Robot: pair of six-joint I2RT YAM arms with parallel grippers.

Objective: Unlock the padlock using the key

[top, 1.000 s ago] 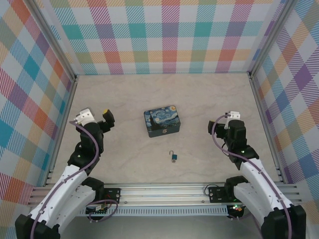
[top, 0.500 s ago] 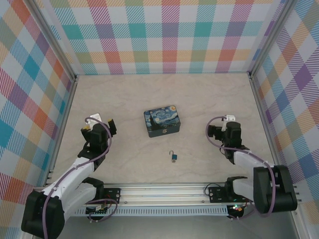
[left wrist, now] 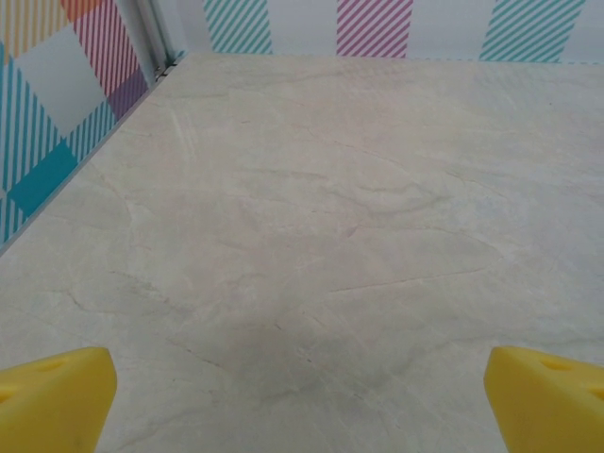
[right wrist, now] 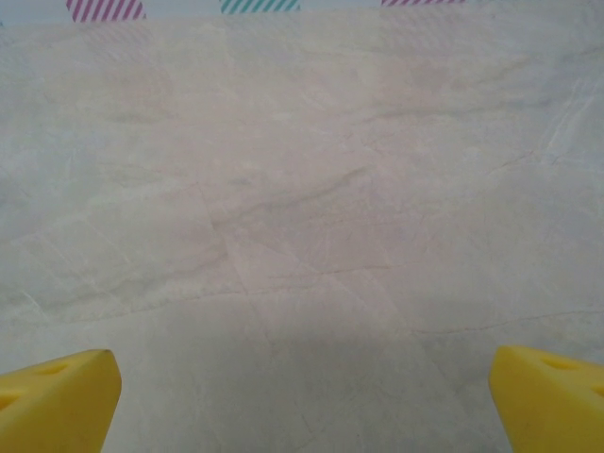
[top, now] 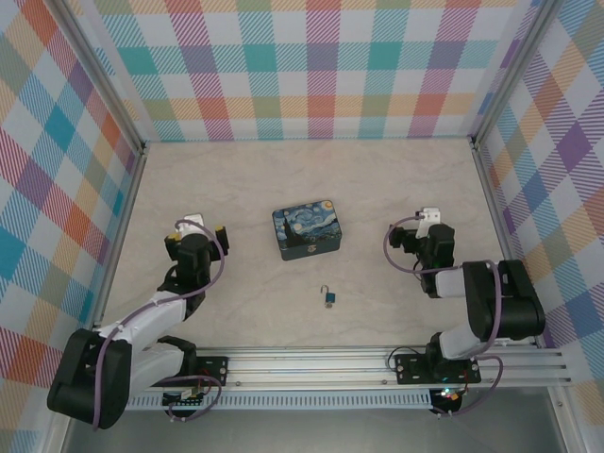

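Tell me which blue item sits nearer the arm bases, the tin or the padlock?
The padlock: tiny, teal, with a silver shackle, lying alone closer to the base rail than the much larger painted tin.

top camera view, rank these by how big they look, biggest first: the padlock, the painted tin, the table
1. table, by far the largest
2. painted tin, clearly mid-sized
3. padlock, tiny, far smaller than the tin
All three lie at table level, so nearness to the camera does not skew the order.

Padlock (top: 329,298) small, but shackle (top: 325,289) visibly unlatched. Left gripper (left wrist: 302,401) fingertips (left wrist: 47,396) cropped at bottom edge.
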